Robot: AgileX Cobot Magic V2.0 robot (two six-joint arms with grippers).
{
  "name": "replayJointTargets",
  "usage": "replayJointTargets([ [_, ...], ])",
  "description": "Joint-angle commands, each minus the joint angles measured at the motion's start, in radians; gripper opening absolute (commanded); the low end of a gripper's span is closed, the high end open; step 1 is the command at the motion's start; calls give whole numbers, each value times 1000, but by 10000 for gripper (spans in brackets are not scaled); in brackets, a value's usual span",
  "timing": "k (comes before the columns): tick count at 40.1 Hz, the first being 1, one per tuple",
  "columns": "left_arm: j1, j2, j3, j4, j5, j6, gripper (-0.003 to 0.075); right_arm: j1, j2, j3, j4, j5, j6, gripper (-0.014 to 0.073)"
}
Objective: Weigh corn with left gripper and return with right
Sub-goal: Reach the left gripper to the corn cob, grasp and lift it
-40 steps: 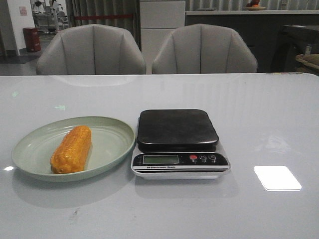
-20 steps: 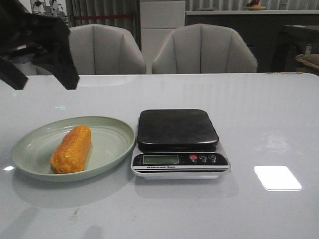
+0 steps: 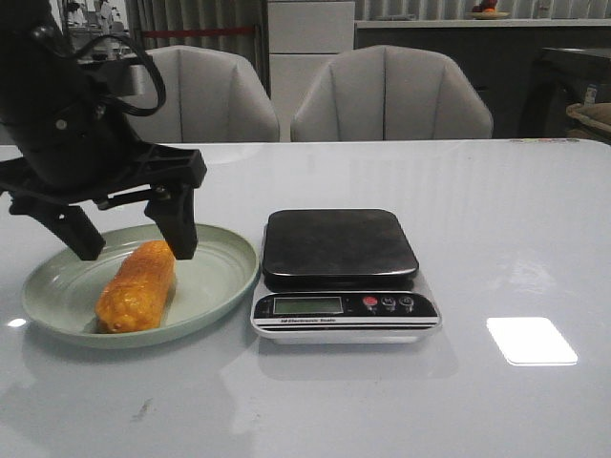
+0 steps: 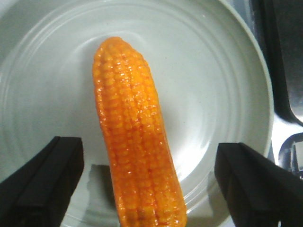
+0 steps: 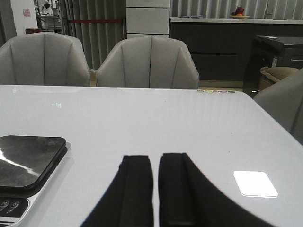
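The orange-yellow corn [image 3: 137, 285] lies on a pale green plate [image 3: 224, 260] at the left of the table. It also shows in the left wrist view [image 4: 135, 132], lying lengthwise between the two fingers. My left gripper [image 3: 132, 243] hangs over the far end of the corn, open wide, its fingers [image 4: 42, 182] clear of the cob on both sides. The black-topped scale [image 3: 339, 246] stands just right of the plate. My right gripper [image 5: 155, 163] is out of the front view; its fingers are nearly together with a thin gap and hold nothing.
The scale's display and buttons [image 3: 346, 305] face the front edge. A corner of the scale [image 5: 28, 158] shows in the right wrist view. Two grey chairs [image 3: 387, 95] stand behind the table's far edge. A bright light patch [image 3: 531, 341] lies at the right front.
My left arm has come in from the upper left and dropped over the plate, its open fingers now straddling the far end of the corn. The corn and scale have not moved.
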Motion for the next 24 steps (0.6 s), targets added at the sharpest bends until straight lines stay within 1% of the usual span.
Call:
replayJointTargets([
  [1,-5,-9,-36,-29,-21,-15,617,-7,-18,3,-14,-75,-1,209],
  [4,-5,11,-40,-36,-12,-15,598,-7,-18,3,-14,-75,-1,209],
  [6,-5,21,-40,-44,-6,-15,570,-7,-18,3,-14,-75,-1,209],
  [7,-5,29,-42,-47,-1,-15,544,-7,-18,3,-14,-75,-1,209],
  [10,-5,43,-52,-46,11,-13,447,-7,-18,3,-14,-75,-1,209],
  [16,-5,42,-116,-48,41,-8,159,-7,-18,3,-14,-75,-1,209],
  [17,-5,37,-137,-48,51,-8,122,-7,-18,3,-14,-75,-1,209],
  [18,-5,35,-154,-48,61,-6,104,-7,-18,3,-14,-75,-1,209],
  [20,-11,25,-196,-48,72,-6,125,-7,-18,3,-14,-75,-1,209],
  [24,-41,17,-277,-52,89,-6,114,-7,-18,3,-14,-75,-1,209],
])
